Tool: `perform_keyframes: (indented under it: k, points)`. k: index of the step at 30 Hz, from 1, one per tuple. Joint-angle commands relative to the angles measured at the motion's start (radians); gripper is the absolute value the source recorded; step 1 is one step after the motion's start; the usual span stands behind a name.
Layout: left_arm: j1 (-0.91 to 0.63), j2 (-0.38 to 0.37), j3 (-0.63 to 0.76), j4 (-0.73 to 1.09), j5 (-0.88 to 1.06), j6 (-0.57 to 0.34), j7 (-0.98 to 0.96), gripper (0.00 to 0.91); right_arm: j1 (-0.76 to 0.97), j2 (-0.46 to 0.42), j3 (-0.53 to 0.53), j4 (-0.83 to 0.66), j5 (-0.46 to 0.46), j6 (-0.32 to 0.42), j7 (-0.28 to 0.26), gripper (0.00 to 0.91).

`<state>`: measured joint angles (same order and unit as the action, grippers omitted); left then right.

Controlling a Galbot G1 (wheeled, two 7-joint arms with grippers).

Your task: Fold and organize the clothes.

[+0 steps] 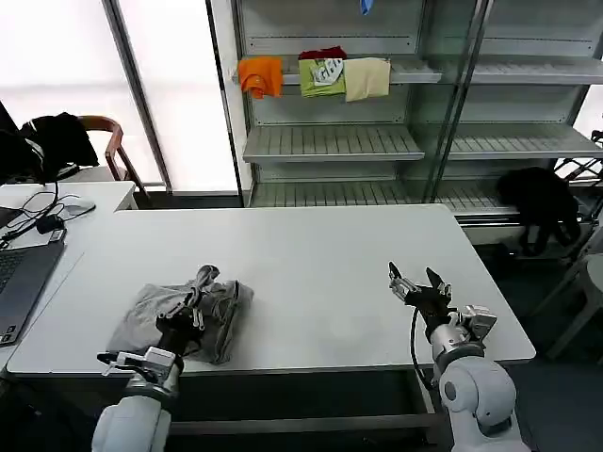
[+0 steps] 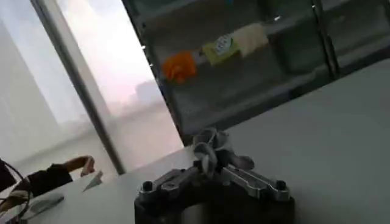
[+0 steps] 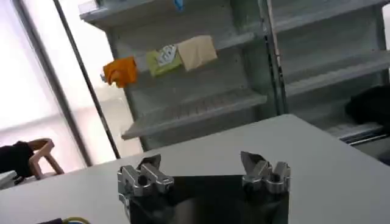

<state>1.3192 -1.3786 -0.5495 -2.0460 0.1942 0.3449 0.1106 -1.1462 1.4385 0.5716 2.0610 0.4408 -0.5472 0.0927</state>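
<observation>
A light grey shirt (image 1: 151,315) lies bunched in a rough fold on the white table (image 1: 311,254), near the front left edge. My left gripper (image 1: 200,285) reaches over it from the front. Its fingers are closed together on a raised pinch of the shirt's fabric (image 2: 210,145), as the left wrist view shows at the left gripper (image 2: 207,159). My right gripper (image 1: 415,279) hovers over bare table near the front right edge. In the right wrist view the right gripper (image 3: 200,159) stands wide open with nothing between its fingers.
A laptop (image 1: 19,282) and cables sit on the left desk. Shelving behind the table holds folded orange (image 1: 260,73), green (image 1: 322,75) and pale yellow (image 1: 367,77) garments. A black garment (image 1: 539,202) hangs at the right, and a chair (image 1: 108,141) stands at the back left.
</observation>
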Motion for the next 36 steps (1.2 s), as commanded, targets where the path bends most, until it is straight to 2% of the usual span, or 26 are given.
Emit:
perform_keyframes:
  k: [1,6,7,8,9,10,29,34,36]
  points:
    - [-0.014,-0.053,0.069,0.069,-0.011,0.016,-0.068,0.02,-0.003,0.001,0.001,-0.006,-0.002,0.001,-0.001,0.907]
    - [-0.016,-0.075,0.095,0.073,-0.008,0.009,-0.088,0.03,-0.002,0.009,-0.003,-0.014,-0.01,0.004,-0.004,0.907]
    - [-0.015,-0.076,0.1,0.074,-0.006,0.009,-0.089,0.101,-0.002,0.009,-0.003,-0.015,-0.011,0.004,-0.005,0.907]
    - [-0.012,-0.079,0.107,0.077,-0.001,0.009,-0.09,0.443,-0.002,0.012,-0.005,-0.016,-0.013,0.004,-0.005,0.907]
    - [-0.011,-0.084,0.113,0.079,0.004,0.01,-0.09,0.746,-0.002,0.013,-0.005,-0.016,-0.014,0.005,-0.006,0.907]
    - [-0.008,-0.088,0.12,0.082,0.008,0.013,-0.09,0.907,-0.002,0.015,-0.006,-0.017,-0.016,0.005,-0.006,0.907]
    - [-0.009,-0.122,0.205,0.096,0.001,0.063,-0.099,0.907,-0.003,0.023,-0.004,-0.036,-0.041,0.016,-0.014,0.907]
    - [-0.02,-0.121,0.2,0.081,-0.046,0.075,-0.087,0.907,0.001,0.023,-0.003,-0.042,-0.042,0.017,-0.014,0.907]
    - [-0.022,-0.115,0.187,0.054,-0.124,0.083,-0.071,0.907,0.001,0.023,-0.003,-0.045,-0.042,0.018,-0.014,0.907]
